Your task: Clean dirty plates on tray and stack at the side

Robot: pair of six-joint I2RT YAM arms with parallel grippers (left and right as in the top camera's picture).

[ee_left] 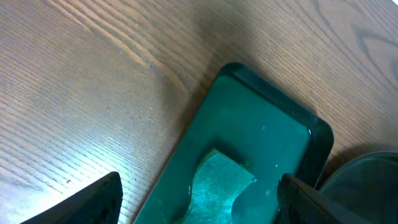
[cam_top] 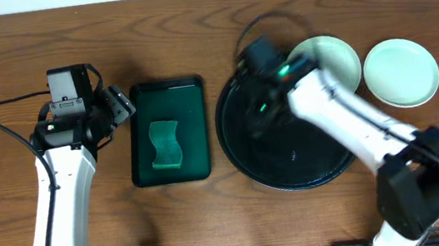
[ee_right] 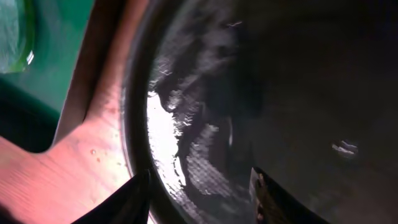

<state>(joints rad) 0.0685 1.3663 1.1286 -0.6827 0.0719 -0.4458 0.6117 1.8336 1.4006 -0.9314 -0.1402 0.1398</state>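
The round black tray (cam_top: 292,169) sits right of centre. One white plate (cam_top: 402,73) lies on the table at the far right. A second plate (cam_top: 337,54) lies on the tray's upper right part, partly hidden under my right arm. No third plate shows. My right gripper (cam_top: 251,119) is open and empty, low over the tray's left part. In the right wrist view its fingers (ee_right: 200,180) straddle the glossy tray's (ee_right: 280,93) left rim. My left gripper (cam_top: 121,106) is open and empty at the green tray's upper left edge.
A rectangular dark green tray (cam_top: 191,93) with a green sponge (cam_top: 165,144) stands left of the black tray. In the left wrist view the sponge (ee_left: 217,180) lies between my open fingers (ee_left: 199,186). Bare wood lies around the trays.
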